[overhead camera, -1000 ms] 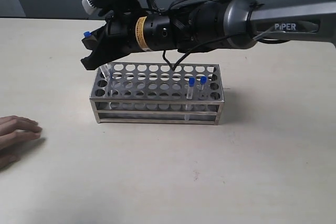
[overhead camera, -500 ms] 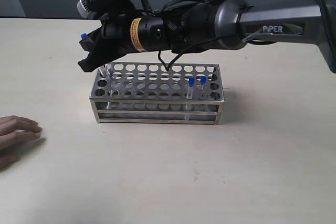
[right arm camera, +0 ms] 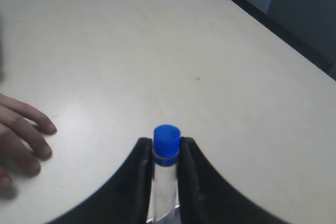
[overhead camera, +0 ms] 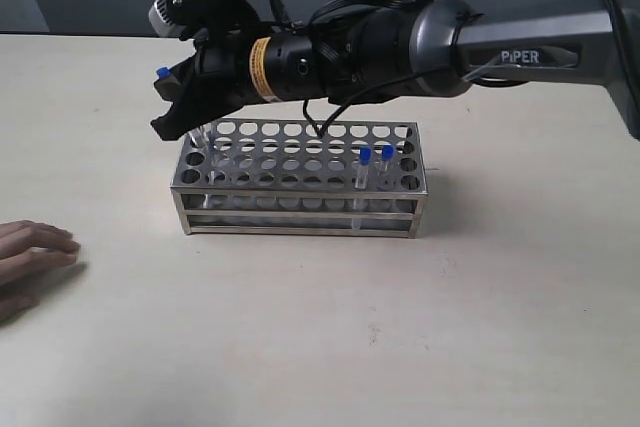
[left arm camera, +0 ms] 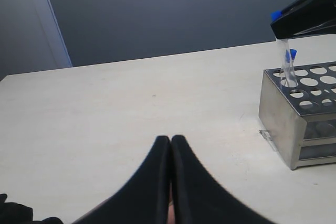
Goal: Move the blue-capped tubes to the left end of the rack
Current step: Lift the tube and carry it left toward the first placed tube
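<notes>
The steel rack [overhead camera: 300, 209] stands mid-table. My right gripper [overhead camera: 172, 97] has reached across to the rack's left end and is shut on a blue-capped tube [right arm camera: 167, 140]. That tube is tilted, its cap [overhead camera: 162, 73] up and to the left, and its lower end [left arm camera: 286, 69] is at a hole in the rack's [left arm camera: 278, 114] left corner. Another blue cap [left arm camera: 293, 53] shows just behind it. Two more blue-capped tubes [overhead camera: 365, 157] [overhead camera: 387, 153] stand near the rack's right end. My left gripper [left arm camera: 171, 139] is shut on nothing, low over bare table left of the rack.
A person's hand [overhead camera: 30, 257] rests on the table at the left edge, also in the right wrist view as fingers [right arm camera: 23, 135]. The right arm [overhead camera: 520, 42] spans the space above and behind the rack.
The right gripper with its tube shifted slightly left and down over the rack's left end, then almost stopped. The left gripper's earlier position is not shown.
</notes>
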Controlling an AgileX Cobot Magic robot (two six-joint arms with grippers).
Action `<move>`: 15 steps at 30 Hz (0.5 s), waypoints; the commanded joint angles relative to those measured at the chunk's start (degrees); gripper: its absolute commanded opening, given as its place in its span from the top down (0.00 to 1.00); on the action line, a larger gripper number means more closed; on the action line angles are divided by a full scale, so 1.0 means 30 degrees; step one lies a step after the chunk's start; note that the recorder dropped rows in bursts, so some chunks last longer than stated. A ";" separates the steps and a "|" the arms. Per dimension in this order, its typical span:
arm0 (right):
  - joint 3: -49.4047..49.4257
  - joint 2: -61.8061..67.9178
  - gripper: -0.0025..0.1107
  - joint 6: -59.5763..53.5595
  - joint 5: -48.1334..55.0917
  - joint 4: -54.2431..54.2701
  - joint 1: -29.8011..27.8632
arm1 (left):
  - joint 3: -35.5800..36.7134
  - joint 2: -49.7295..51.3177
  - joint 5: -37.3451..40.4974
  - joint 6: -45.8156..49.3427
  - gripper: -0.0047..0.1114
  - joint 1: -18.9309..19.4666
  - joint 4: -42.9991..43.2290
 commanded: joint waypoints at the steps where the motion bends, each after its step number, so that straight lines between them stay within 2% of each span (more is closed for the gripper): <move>1: 0.0958 -0.0028 0.98 0.0074 0.0138 -0.0071 -0.0013 | -0.0102 0.0066 -0.0159 -0.0013 0.95 -0.0082 -0.0100; 15: 0.2326 -0.0171 0.98 0.0074 -0.0430 0.0168 -0.0013 | -0.0102 0.0066 -0.0159 -0.0013 0.95 -0.0082 -0.0100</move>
